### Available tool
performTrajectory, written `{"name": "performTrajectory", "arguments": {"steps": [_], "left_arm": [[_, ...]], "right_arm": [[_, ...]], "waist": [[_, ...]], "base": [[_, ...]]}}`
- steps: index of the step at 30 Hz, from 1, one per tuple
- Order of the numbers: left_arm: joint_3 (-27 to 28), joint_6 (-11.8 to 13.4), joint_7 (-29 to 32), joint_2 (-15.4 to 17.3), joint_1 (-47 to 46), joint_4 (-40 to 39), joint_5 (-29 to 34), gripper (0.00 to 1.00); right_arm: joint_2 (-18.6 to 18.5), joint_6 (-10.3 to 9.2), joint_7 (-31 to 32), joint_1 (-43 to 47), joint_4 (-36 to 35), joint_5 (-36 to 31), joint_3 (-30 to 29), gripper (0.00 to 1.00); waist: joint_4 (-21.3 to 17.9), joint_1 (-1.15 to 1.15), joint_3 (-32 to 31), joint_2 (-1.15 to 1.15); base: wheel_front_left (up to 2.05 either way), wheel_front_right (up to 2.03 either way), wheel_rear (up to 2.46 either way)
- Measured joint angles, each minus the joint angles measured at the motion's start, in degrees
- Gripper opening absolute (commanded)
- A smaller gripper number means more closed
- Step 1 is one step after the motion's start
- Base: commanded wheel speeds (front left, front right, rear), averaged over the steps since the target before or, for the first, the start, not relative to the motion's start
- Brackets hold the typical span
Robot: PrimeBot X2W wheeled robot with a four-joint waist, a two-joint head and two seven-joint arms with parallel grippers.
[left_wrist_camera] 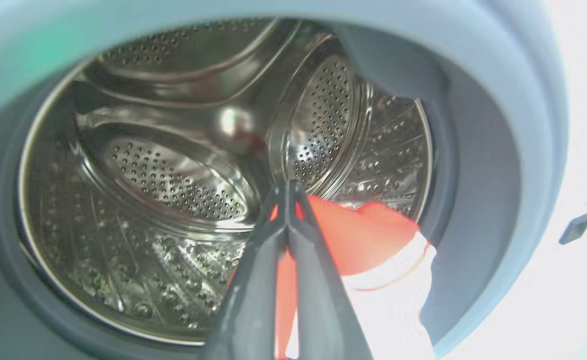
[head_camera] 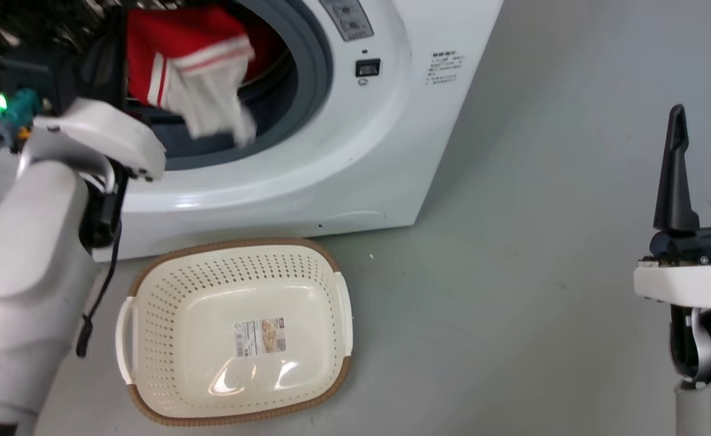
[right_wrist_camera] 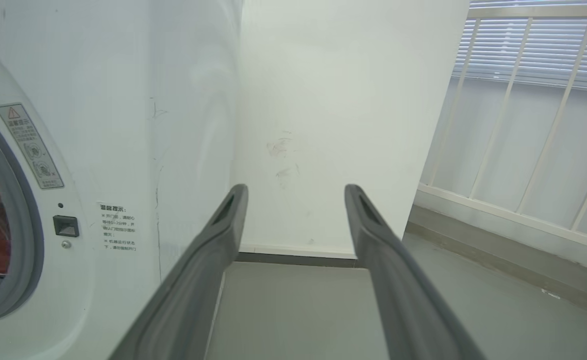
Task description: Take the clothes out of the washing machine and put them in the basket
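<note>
A red garment with white stripes and a white panel hangs in the round port of the white washing machine. In the left wrist view my left gripper is shut on this red and white cloth, just inside the grey rubber rim, with the perforated steel drum behind it. The cream basket with a brown rim lies on the floor below the port, with nothing in it but a label on its base. My right gripper stands open, to the right of the machine.
The grey floor stretches to the right of the basket. My left forearm and its dangling cable stand left of the basket. A white wall and a railed window lie beyond the machine.
</note>
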Motion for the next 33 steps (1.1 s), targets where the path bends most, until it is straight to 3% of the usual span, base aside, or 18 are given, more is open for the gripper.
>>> {"name": "performTrajectory", "arguments": {"steps": [10,21,26,33], "left_arm": [[7.49,5.25,0.0,0.15,14.78,-21.12,4.19,0.0],[13.39,8.4,-0.02,1.24,25.47,-40.18,7.17,0.0],[12.47,9.05,0.9,1.68,29.16,-43.32,7.24,0.0],[10.44,9.32,2.37,0.7,35.75,-40.54,4.93,0.0]], "right_arm": [[0.0,0.0,0.0,2.69,0.66,-0.41,0.1,1.0],[-0.01,0.0,0.0,3.94,1.25,-0.26,0.33,1.0],[0.0,0.0,0.0,4.35,1.34,0.03,0.89,1.0],[0.0,0.0,0.0,4.42,1.4,0.16,1.3,1.0]], "waist": [[2.5,0.0,-5.57,0.0],[4.3,0.0,-8.82,0.0],[4.9,0.01,-9.31,0.0],[4.71,0.01,-8.88,0.0]], "base": [[0.0,0.0,0.0],[0.0,0.0,0.0],[0.0,0.0,0.0],[0.0,0.0,0.0]]}}
